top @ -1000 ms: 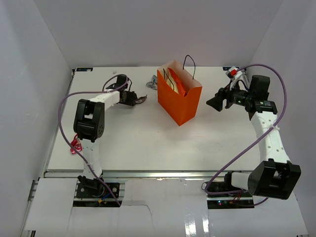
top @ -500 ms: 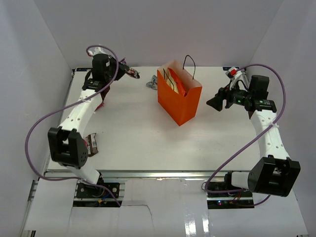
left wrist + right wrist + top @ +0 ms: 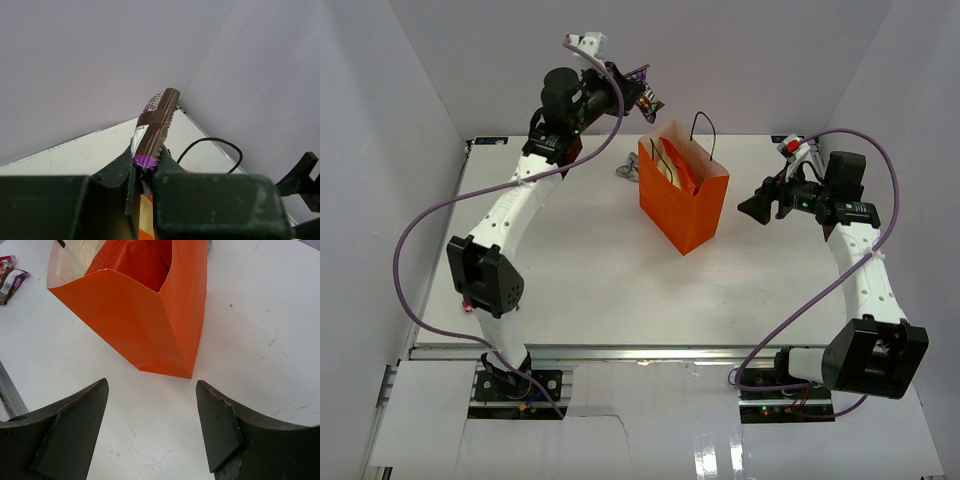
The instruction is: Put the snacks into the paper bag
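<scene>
Top external view: left gripper (image 3: 638,95) high off the table (image 3: 590,290), before the back wall, jaws clamped on a purple-brown wrapper (image 3: 154,120). Just to its right and lower in the picture, the paper bag (image 3: 685,200), upright, mouth open, standing in the far half of the table a little right of the middle. Contents: a red-orange packet beside a pale yellowish one. Silver-grey wrapper (image 3: 627,170) flat on the table close to the far edge, just beside the bag's far-left corner. Pink-red wrapper (image 3: 470,302) at the left edge toward the near-left corner, partly hidden behind the left arm. Right gripper (image 3: 756,208) between the bag and the right edge, aimed at the bag, near it but apart, jaws spread and holding nothing.

Left wrist view: wrapper pinched by its purple end, sticking up and out past the fingertips, crinkled edge to the right. Below and to the right, one black loop handle (image 3: 215,145) and a sliver of orange.

Right wrist view: both fingers (image 3: 70,435) wide apart at the bottom, bare table between them, the bag's nearest corner further on and untouched. Far off at the top left, another small purple-marked packet (image 3: 12,280) flat on the table.
</scene>
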You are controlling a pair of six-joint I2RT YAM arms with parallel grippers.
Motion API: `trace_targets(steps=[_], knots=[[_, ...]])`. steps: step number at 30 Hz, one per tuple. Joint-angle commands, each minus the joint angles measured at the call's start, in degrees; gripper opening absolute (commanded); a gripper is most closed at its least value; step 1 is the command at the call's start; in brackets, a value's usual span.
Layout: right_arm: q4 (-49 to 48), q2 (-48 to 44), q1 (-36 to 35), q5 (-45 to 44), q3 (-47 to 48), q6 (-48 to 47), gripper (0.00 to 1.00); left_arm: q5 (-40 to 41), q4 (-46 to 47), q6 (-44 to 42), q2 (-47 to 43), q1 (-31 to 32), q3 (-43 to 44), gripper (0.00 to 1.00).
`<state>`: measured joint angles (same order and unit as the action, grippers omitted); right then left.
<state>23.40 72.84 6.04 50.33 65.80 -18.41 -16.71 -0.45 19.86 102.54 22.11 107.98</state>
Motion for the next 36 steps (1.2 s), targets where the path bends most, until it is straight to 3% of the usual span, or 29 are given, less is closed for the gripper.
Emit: trace_targets(steps=[1,5,29,34,36], knots=[[-2.0,-1.8,0.3,1.4,-0.1,0.4,0.77,-0.7,-3.4,-4.2,2.7,2.9,9.2,0.03],[-2.0,-2.2,0.3,1.3,-0.1,0.3,0.77,1.0,-5.9,-4.5,6.5,6.2,13.3,0.04],[-2.2,-2.2,0.3,1.4,-0.1,1.0,0.77,3.0,-12.2,-2.0,8.4,12.1,10.5,0.09],[-2.3,-2.1,0.3,1.6,0.2,1.2,0.77,1.9,-12.4,-0.8,9.4,12.8,9.9,0.16],[-2.3,-2.0,0.3,1.5,0.3,1.3,0.77,1.7,-12.3,-0.1,9.9,13.0,10.1,0.24]])
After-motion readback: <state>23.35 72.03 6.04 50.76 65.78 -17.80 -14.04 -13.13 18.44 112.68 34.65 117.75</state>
